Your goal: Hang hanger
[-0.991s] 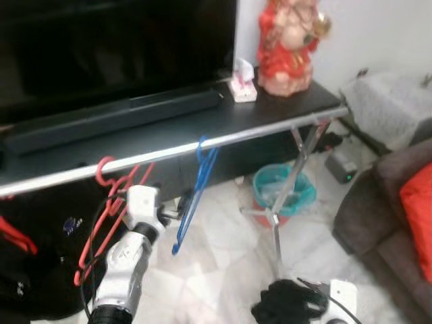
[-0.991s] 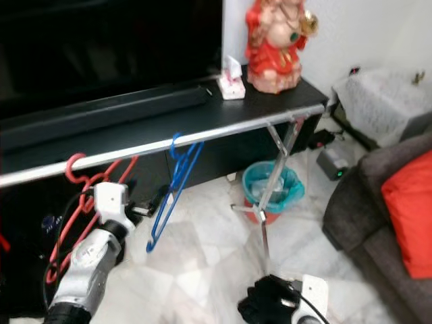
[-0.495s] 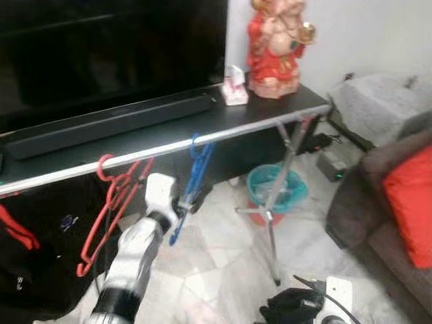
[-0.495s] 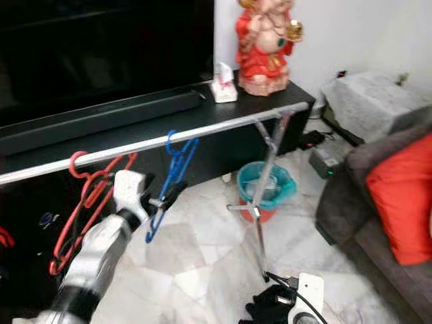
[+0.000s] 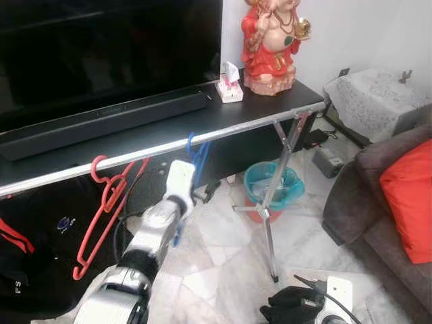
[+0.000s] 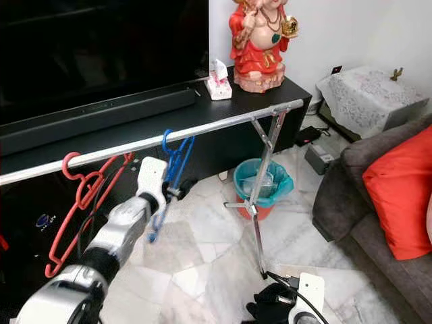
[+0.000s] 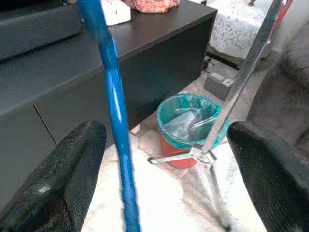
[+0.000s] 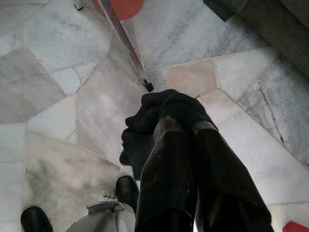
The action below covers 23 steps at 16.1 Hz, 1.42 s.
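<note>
The blue hanger (image 6: 172,169) hangs by its hook on the silver rail (image 5: 223,135) of a clothes rack, and its lower part drops just in front of the left tool (image 6: 177,191), which is raised at the end of the outstretched silver arm. In the left wrist view the blue hanger's bar (image 7: 113,111) runs between the left tool's two black fingers (image 7: 63,179), nearer one of them, with open space on either side, so the left tool is spread wide and grips nothing. Further along the rail, on the side away from the rack's leg, a red hanger (image 5: 104,202) hangs by its hook as well. Beyond the left tool stands the rack's crossed leg (image 5: 273,196), and behind that a teal bin (image 5: 271,189) on the marble floor (image 6: 216,256). A dark worktop (image 5: 175,128) behind the rail carries a soundbar (image 5: 101,121), a tissue box (image 5: 229,88) and a red figurine (image 5: 270,44). The right tool (image 8: 186,169) hangs low by the floor, its fingers pressed together around a bunched black cloth (image 8: 154,121).
</note>
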### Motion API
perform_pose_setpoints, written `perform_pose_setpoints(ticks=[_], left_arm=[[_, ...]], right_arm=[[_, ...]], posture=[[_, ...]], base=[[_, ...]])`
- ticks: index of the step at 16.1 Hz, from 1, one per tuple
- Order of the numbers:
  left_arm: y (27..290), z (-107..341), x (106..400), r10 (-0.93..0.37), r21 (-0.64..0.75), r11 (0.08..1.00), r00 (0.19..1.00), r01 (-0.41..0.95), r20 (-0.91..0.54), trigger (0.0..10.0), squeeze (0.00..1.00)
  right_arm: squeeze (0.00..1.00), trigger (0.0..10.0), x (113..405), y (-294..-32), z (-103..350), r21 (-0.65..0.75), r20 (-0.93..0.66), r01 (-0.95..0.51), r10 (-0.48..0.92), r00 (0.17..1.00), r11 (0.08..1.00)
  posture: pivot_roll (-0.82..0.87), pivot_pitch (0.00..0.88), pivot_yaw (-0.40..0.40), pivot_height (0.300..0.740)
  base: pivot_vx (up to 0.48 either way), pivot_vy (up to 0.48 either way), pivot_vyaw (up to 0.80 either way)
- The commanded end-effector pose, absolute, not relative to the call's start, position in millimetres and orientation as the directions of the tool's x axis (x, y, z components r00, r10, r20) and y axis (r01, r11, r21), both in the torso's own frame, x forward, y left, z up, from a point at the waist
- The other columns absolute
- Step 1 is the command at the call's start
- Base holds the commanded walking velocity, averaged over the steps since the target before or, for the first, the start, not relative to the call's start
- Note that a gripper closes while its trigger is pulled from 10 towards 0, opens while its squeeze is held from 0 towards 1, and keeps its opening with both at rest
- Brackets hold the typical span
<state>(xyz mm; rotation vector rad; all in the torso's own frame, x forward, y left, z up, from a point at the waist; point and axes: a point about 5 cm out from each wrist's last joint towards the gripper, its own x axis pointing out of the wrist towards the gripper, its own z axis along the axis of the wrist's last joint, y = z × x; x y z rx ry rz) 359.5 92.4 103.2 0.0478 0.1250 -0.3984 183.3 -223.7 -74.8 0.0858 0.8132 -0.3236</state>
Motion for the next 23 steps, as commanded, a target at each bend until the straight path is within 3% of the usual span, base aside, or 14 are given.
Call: perform_pose_setpoints(ticks=[1, 5, 7, 23], left_arm=[[90.8, 104.6, 362.5, -0.374, 0.078, 0.918, 0.916, 0.388, -0.148, 10.0, 0.00], [95.4, 102.6, 368.6, -0.321, 0.193, 0.911, 0.921, 0.365, -0.222, 10.0, 0.00], [100.0, 100.8, 370.6, -0.286, 0.193, 0.922, 0.928, 0.334, -0.240, 0.0, 0.00], [98.4, 100.2, 371.0, -0.285, 0.226, 0.915, 0.931, 0.335, -0.229, 0.0, 0.00]], right_arm=[[0.00, 10.0, 183.5, -229.2, -73.1, -0.054, -0.716, 0.334, -0.270, 0.644, 0.941], [0.00, 10.0, 183.7, -229.1, -73.1, -0.053, -0.717, 0.327, -0.264, 0.645, 0.944], [0.00, 10.0, 184.2, -229.9, -72.7, -0.053, -0.716, 0.327, -0.264, 0.647, 0.944], [0.00, 10.0, 182.7, -228.7, -73.8, -0.050, -0.721, 0.325, -0.260, 0.643, 0.944]], posture=[[-0.21, 0.059, -0.012, 0.740], [-0.21, 0.061, -0.017, 0.740], [-0.21, 0.064, -0.020, 0.740], [-0.21, 0.069, -0.021, 0.740]], base=[[0.000, 0.000, 0.00], [0.000, 0.000, 0.00], [0.000, 0.000, 0.00], [0.000, 0.000, 0.00]])
